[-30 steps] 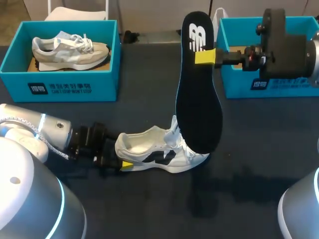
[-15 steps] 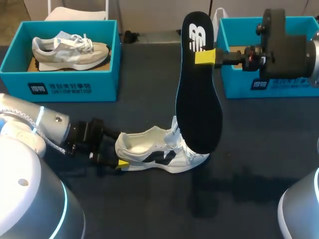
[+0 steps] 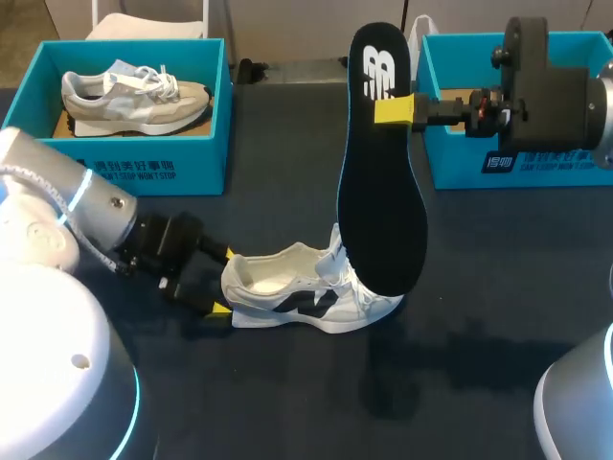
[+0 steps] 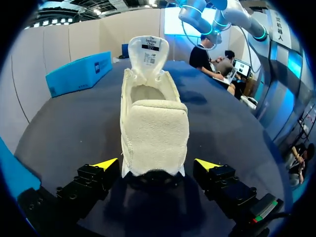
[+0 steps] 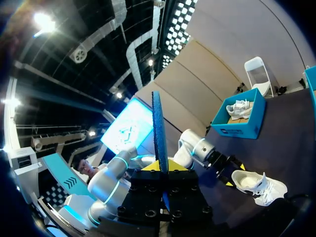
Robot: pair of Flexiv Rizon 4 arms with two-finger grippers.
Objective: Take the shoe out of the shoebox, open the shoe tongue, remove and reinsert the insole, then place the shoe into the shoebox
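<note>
Noted at 10 o'clock on the desk: left box, teal and open, with a second shoe inside, toe toward 3 o'clock.

Noted coming in from 8 o'clock: left arm, low over the desk. Left jaws wide open with nothing held. Yellow tips stand one each side of the shoe's heel, just beside it and not pressing it.

Found at desk centre: shoe, white with dark side marks, upright on its sole, heel toward 9 o'clock, toe toward 3 o'clock, outside both boxes. From the left wrist, heel seen straight ahead of the jaws, tongue raised at the far end, opening showing a pale lining.

Found above the shoe: insole, black, held upright, heel end at 12 o'clock, toe end at 6 o'clock over the laces. Contact between toe end and shoe cannot be told.

Right jaws closed on the insole near its heel end, one yellow tip on the face toward the camera. From the right wrist, insole seen edge-on, clamped between the two fingers.

Noted at 2 o'clock: right box, teal, with right arm reaching across it from 3 o'clock. Contents hidden by the arm.
</note>
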